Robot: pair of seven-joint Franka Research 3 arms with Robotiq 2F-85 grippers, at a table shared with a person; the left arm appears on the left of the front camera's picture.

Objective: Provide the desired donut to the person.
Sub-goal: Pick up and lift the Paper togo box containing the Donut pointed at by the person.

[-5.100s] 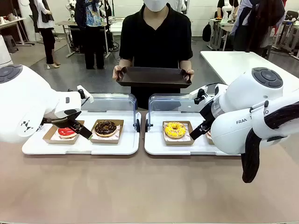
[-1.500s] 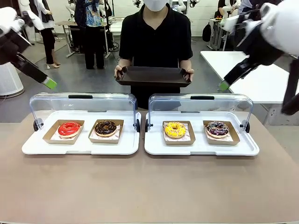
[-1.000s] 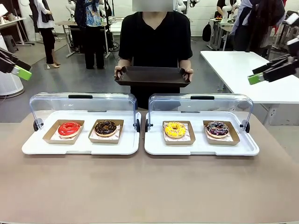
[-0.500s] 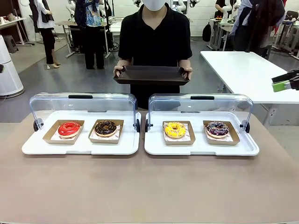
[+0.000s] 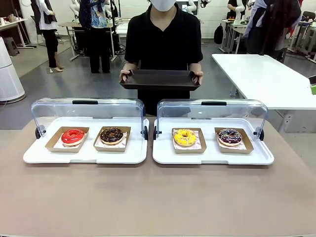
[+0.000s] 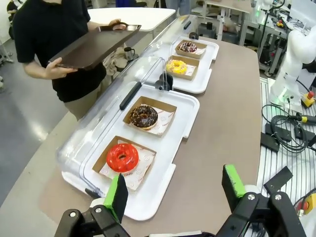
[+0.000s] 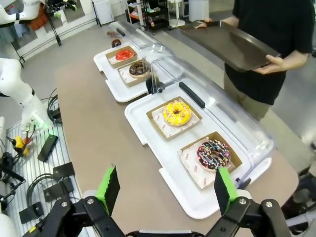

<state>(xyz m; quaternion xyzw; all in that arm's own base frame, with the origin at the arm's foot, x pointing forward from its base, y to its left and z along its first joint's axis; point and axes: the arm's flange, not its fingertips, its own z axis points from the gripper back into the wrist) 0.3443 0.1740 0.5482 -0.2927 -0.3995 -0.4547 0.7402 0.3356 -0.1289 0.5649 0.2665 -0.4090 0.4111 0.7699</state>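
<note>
Brown table (image 5: 148,197), four choices: a red donut (image 5: 73,136) and a chocolate donut (image 5: 112,134) sit on the left white tray (image 5: 84,155); a yellow donut (image 5: 185,137) and a sprinkled donut (image 5: 230,136) sit on the right white tray (image 5: 212,158), clear lids open. The person (image 5: 163,34) holds a dark serving tray (image 5: 160,79) at the far side. The left tool (image 6: 175,185) and the right tool (image 7: 166,185) hang high, fingers apart, empty. A green sliver at the front view's right edge is possibly a pad.
</note>
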